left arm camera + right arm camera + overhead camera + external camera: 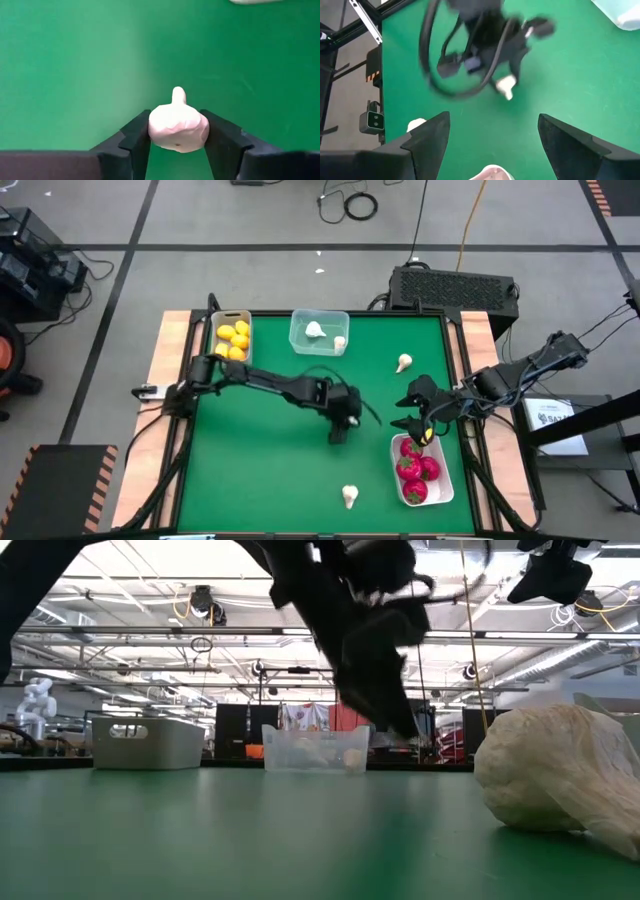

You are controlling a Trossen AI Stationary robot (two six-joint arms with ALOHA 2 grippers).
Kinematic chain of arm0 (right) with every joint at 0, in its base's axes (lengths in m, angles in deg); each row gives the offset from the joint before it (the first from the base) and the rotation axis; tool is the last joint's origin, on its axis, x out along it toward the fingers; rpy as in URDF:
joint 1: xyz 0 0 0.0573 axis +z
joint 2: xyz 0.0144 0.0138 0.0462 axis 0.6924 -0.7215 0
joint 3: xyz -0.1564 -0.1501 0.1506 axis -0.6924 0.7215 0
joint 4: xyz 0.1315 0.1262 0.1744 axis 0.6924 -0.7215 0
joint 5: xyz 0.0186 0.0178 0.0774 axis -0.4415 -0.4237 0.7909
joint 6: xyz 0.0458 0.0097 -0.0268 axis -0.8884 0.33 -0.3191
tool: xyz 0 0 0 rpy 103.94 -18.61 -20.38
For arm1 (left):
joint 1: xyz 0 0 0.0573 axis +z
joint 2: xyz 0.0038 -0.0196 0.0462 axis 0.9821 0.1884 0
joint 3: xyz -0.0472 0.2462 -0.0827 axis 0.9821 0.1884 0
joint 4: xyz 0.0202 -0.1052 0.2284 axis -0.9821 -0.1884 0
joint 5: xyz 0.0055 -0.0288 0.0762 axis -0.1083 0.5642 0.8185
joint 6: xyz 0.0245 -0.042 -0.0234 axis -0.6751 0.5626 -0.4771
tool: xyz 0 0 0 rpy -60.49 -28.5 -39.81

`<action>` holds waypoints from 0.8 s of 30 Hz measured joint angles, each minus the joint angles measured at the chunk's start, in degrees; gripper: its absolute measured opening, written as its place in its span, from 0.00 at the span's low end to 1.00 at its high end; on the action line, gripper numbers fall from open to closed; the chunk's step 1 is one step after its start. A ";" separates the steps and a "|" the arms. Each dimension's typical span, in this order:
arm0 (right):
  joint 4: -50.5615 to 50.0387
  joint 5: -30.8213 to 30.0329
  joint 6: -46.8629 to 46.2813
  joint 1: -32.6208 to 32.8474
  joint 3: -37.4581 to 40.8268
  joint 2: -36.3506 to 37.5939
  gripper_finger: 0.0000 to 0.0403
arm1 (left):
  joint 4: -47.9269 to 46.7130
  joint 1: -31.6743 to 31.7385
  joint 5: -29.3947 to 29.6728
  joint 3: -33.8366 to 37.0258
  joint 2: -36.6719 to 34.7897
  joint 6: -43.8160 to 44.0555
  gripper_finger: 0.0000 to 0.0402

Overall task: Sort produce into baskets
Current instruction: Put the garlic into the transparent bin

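Your left gripper (175, 135) clamps a garlic bulb (177, 127); lemons (232, 338) and red fruits (416, 468) are sorted, two bulbs beyond it remain loose.

The left arm's dark jointed links stretch from the table's left edge out over the middle of the table, wrist bent downward. Its dark two-finger left gripper (175, 137) points at the surface, and the two fingers (135, 140) press on either side of a small white garlic-like bulb (177, 125) lodged between them. The right arm reaches in from the right edge, forearm angled inward, its dark two-finger right gripper (492, 135) hanging with its fingers spread well apart, nothing between them.
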 joint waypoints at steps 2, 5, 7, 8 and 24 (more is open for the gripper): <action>0.11 -0.04 -0.06 -0.02 0.02 0.01 0.73 | -0.92 1.86 0.02 0.00 -2.65 -2.02 0.40; 0.42 -0.49 -0.50 -0.37 0.02 0.01 0.73 | -1.79 5.52 0.19 -0.04 -7.18 -4.16 0.40; 0.61 -1.60 -1.40 -0.52 0.02 0.01 0.73 | -1.94 8.68 1.28 -0.06 -9.89 -4.26 0.41; 0.67 -2.13 -1.66 -0.52 0.02 -0.02 0.73 | -2.84 10.50 2.29 -0.07 -11.32 -4.25 0.41; 3.94 -4.72 -7.69 -0.92 0.02 -4.27 0.73 | -10.92 34.56 2.47 0.00 -13.63 8.88 0.41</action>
